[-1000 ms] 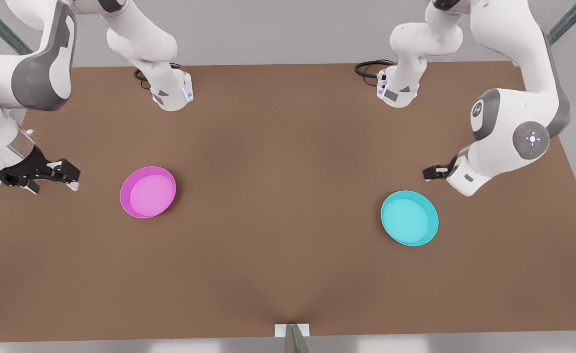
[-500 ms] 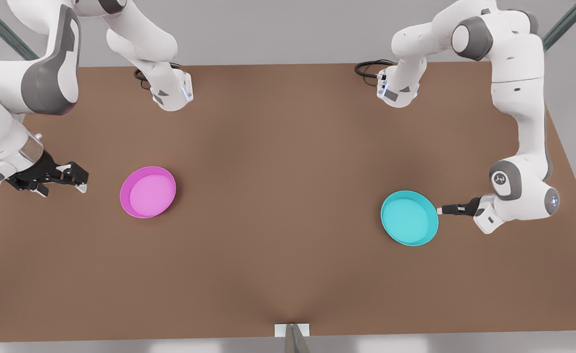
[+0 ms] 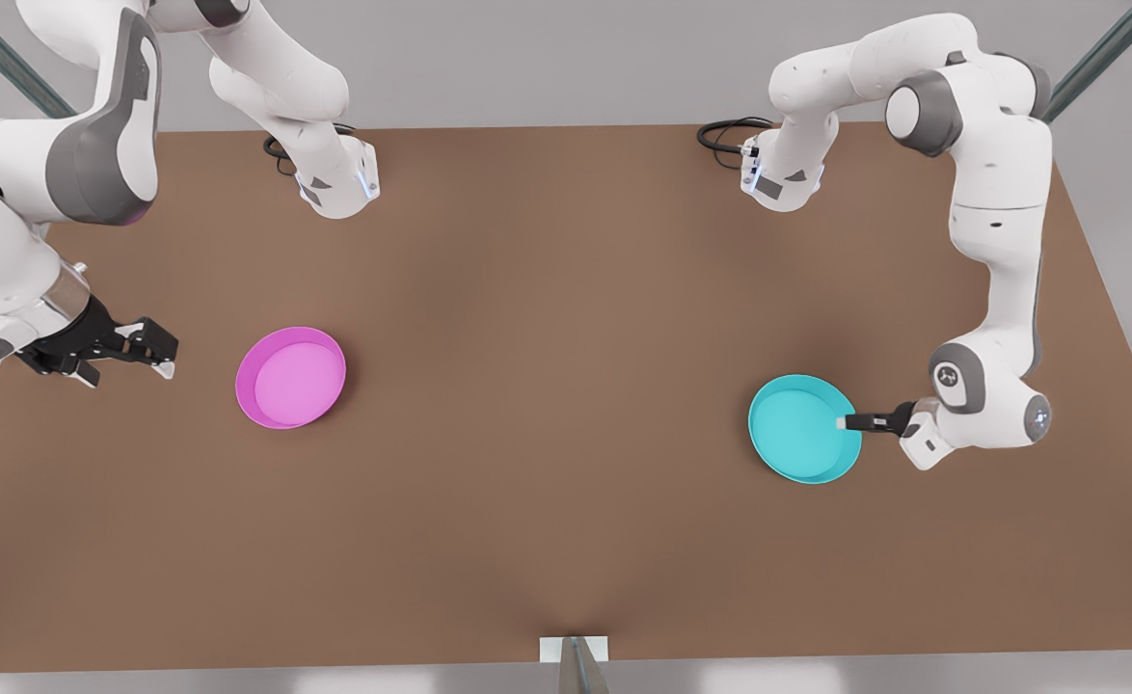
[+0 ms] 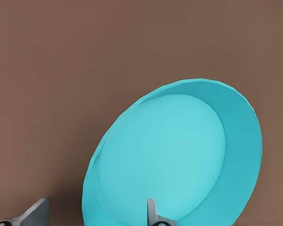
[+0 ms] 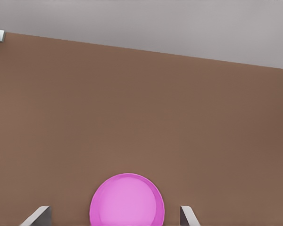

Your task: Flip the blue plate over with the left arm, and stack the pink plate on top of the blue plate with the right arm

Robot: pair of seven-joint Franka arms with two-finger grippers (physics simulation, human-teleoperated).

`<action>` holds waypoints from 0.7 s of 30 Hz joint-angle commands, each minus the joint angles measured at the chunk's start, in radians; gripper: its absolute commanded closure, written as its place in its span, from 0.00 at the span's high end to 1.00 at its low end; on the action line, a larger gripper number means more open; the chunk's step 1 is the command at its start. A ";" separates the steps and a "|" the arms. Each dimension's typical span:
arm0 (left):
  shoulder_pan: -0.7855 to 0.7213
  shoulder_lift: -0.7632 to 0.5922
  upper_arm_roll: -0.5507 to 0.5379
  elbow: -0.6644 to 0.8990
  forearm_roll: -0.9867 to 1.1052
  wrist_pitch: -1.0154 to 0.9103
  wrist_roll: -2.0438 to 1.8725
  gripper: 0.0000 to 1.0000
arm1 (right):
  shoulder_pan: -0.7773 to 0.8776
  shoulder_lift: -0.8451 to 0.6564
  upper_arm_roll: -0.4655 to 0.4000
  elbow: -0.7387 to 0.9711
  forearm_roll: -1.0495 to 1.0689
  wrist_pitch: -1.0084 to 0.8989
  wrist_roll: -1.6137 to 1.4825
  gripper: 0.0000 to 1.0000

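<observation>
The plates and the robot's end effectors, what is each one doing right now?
blue plate: right side up, flat on the table, not flipped yet.
pink plate: right side up, flat on the table, apart from the blue one.
left end effector: open, one finger inside the blue plate's rim, one outside.
right end effector: open, beside the pink plate, not touching it.

The left gripper (image 3: 846, 422) sits low at the front view's right, its forearm dropping steeply from a raised elbow and its wrist bent so the jaws point level toward the front view's left, standing open with one fingertip (image 4: 152, 211) inside the blue plate's (image 3: 802, 429) rim and the other outside. The right gripper (image 3: 161, 357) hangs at the front view's left, jaws spread wide and aimed at the pink plate (image 3: 290, 377), well apart from it.
</observation>
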 commanded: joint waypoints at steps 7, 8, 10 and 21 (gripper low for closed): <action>-0.006 0.011 0.000 -0.006 -0.003 0.023 -0.001 0.90 | 0.000 0.011 0.005 -0.002 0.002 -0.020 -0.003 1.00; -0.005 0.015 0.000 -0.006 -0.003 0.023 -0.001 0.77 | 0.000 0.012 0.005 0.000 0.002 -0.041 -0.002 1.00; -0.006 0.017 0.000 -0.006 -0.003 0.028 -0.001 0.64 | -0.002 0.020 0.003 0.005 0.002 -0.044 -0.002 1.00; -0.009 0.023 0.000 -0.014 -0.003 0.049 -0.001 0.43 | -0.020 0.077 -0.003 0.008 0.003 -0.075 0.008 1.00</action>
